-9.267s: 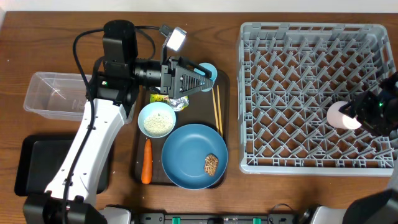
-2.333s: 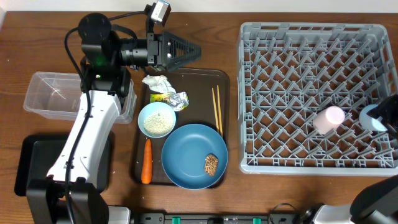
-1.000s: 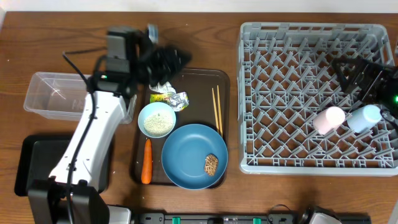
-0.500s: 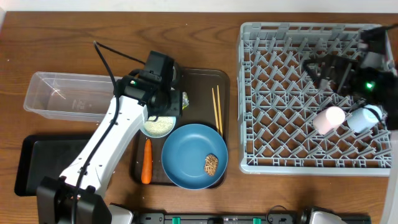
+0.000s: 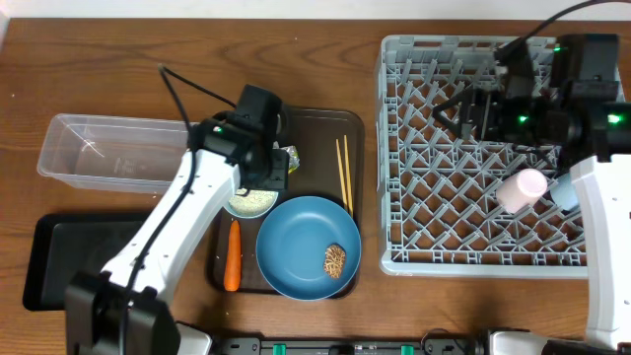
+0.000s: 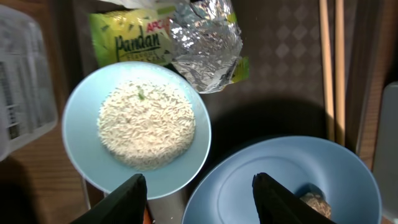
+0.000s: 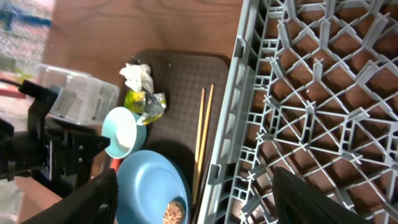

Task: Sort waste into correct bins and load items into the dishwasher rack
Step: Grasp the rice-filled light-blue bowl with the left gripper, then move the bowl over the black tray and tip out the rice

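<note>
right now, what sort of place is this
Likely a robot test bench staged as a dish-clearing station: a grey dishwasher rack, a serving tray of leftovers, and a left arm and right arm over a wooden table.

My work surface is a brown wooden table [image 5: 99, 69] that fills the overhead frame. A dark brown serving tray [image 5: 317, 133] lies flat on it, left of centre. The tray is rectangular with rounded corners and a finely textured floor. Its long sides run top to bottom.
</note>
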`<control>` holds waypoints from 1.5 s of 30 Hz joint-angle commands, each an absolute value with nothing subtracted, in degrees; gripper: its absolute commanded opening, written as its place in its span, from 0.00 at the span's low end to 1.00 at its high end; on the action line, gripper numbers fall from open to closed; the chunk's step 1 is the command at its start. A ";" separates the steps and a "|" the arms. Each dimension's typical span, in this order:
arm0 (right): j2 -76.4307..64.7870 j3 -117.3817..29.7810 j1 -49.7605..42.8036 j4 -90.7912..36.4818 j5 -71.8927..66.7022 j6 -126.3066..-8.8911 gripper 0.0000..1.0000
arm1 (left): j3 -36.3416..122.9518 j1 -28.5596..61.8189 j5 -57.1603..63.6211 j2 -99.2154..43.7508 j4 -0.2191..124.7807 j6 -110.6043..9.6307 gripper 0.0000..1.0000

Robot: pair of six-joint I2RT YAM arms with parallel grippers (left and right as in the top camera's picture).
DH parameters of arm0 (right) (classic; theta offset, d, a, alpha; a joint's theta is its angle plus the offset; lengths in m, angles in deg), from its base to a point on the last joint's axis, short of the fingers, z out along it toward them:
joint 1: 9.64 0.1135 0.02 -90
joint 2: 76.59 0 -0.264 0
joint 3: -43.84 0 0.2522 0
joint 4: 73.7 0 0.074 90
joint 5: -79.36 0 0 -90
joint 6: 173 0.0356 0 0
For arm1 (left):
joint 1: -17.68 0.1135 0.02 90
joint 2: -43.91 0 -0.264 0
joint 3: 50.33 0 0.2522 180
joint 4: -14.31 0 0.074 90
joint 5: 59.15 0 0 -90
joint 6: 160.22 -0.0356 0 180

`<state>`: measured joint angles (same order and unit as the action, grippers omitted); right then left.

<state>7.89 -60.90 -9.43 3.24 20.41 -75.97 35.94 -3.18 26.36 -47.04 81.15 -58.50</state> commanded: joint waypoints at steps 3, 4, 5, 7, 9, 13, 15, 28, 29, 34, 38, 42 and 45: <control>7.81 -60.86 -6.81 3.30 16.30 -76.19 0.69 | 35.61 -4.69 27.54 -51.96 79.12 -59.28 0.56; 7.81 -60.86 -6.44 3.32 16.23 -76.17 0.69 | 35.61 -4.69 27.51 -52.77 78.90 -59.26 0.56; 7.81 -60.86 -6.16 3.30 16.10 -76.17 0.68 | 35.61 -4.69 27.51 -53.69 78.75 -59.26 0.55; 7.81 -60.86 -5.68 3.30 16.13 -76.14 0.67 | 35.61 -4.69 27.56 -55.68 78.75 -59.26 0.52; 7.81 -60.86 -5.48 3.30 16.10 -76.14 0.67 | 35.61 -4.69 28.45 -57.60 78.55 -59.24 0.50; 7.81 -60.86 -5.48 3.28 16.13 -76.17 0.68 | 35.61 -4.69 28.78 -60.88 77.42 -59.24 0.43; 7.81 -60.86 -5.48 3.28 16.13 -76.17 0.68 | 35.61 -4.69 28.76 -62.06 76.37 -59.24 0.42; 7.81 -60.86 -5.48 2.91 16.10 -75.71 0.67 | 35.61 -4.69 32.13 -67.13 73.33 -59.26 0.25; 7.81 -60.86 -5.48 2.84 16.13 -75.71 0.66 | 35.61 -4.69 32.23 -67.35 73.22 -59.26 0.20; 7.81 -60.86 -5.50 2.82 16.10 -75.73 0.66 | 35.70 -4.69 32.43 -66.32 73.20 -59.24 0.06; 7.81 -60.86 -5.50 2.82 16.10 -75.73 0.66 | 36.62 -4.69 32.45 -63.48 75.62 -58.83 0.06; 7.81 -60.86 -5.50 2.63 16.10 -75.71 0.66 | 37.86 -4.69 32.41 -57.56 77.96 -56.62 0.06; 7.81 -60.86 -5.50 2.63 16.10 -75.73 0.66 | 37.93 -4.69 32.34 -51.46 79.38 -53.47 0.06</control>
